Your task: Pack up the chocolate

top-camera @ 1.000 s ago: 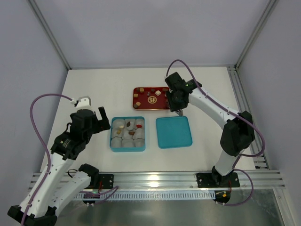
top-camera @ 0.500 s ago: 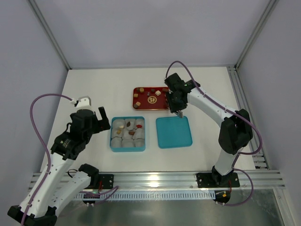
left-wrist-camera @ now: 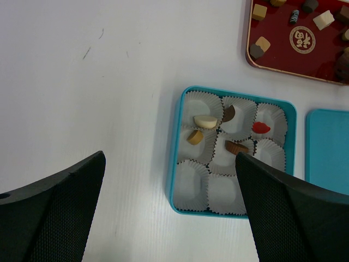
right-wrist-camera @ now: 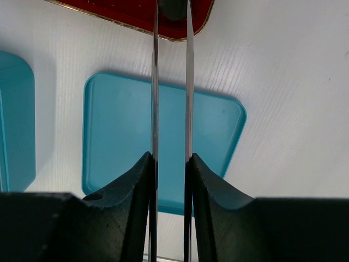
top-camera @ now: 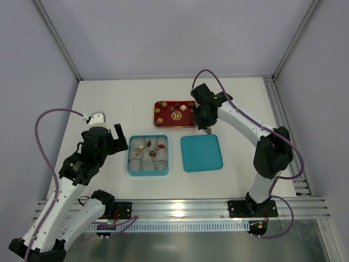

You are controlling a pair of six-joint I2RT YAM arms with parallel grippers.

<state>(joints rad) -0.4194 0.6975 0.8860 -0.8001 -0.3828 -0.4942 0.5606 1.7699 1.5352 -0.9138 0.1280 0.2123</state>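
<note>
The teal box holds white paper cups; some carry chocolate pieces, among them cream, tan and brown. More chocolate pieces lie on the red tray. My right gripper hovers over the tray's near right corner. In the right wrist view its thin blades stand close together with a dark chocolate piece between them. My left gripper is open and empty, left of the box; the box shows between its fingers.
The teal lid lies flat right of the box, just below my right gripper, and also shows in the right wrist view. Metal frame posts and grey walls bound the white table. A rail runs along the near edge.
My right gripper has shifted slightly left, towards the red tray's corner. The left arm has not moved.
</note>
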